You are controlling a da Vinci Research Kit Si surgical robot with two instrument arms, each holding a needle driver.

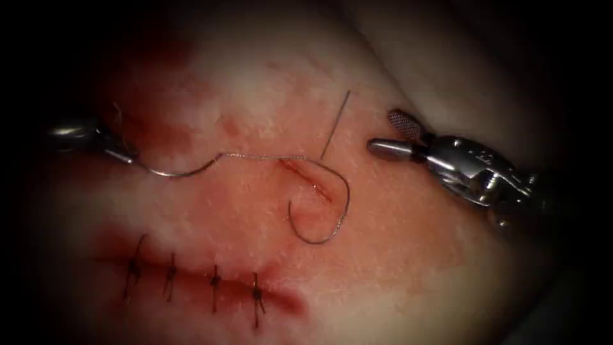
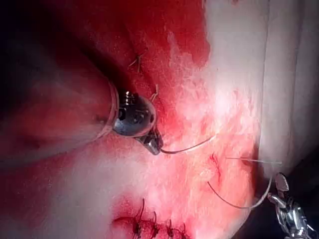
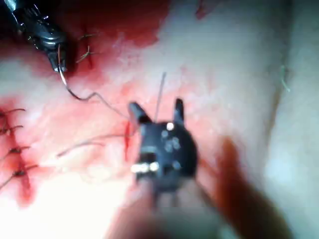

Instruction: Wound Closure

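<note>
With my left pincer (image 1: 124,153) clenched on the needle (image 1: 175,171) at nine o'clock of the unstitched cut (image 1: 306,176), thread (image 1: 332,217) through it, my right pincer (image 1: 396,135) gapes empty; the seven-o'clock cut (image 1: 191,278) carries four stitches.

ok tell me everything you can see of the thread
The thread is a thin, pale, wiry strand. One end joins the needle in the shut jaws of the left tool, left of the small open cut. From there it runs right across the tissue to the cut's upper end, then curls round the cut's right side in a loop, ending free below it. A separate straight piece slants up above the cut. The right tool, jaws open, holds nothing.
</note>
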